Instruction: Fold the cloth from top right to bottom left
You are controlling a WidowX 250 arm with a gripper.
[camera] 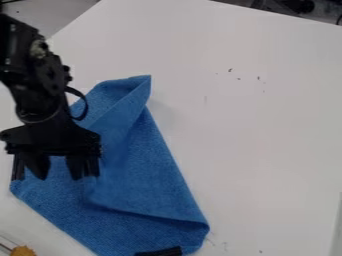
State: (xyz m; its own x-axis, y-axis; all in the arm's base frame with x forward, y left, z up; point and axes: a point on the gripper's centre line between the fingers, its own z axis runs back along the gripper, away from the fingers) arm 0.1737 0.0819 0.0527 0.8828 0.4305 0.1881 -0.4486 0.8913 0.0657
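While my black two-finger jaws hang open, the blue fabric cloth (67,220) looks light, limp, best pinched at its flap's (133,185) left edge.

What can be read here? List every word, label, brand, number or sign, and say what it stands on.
None. No text is legible on the blue cloth, the end effector or the white table. The dark specks form no readable characters.

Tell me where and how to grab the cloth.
I'd pinch the cloth at the left edge of its folded-over flap, coming down from above with the open hand; that edge is just by the jaws.
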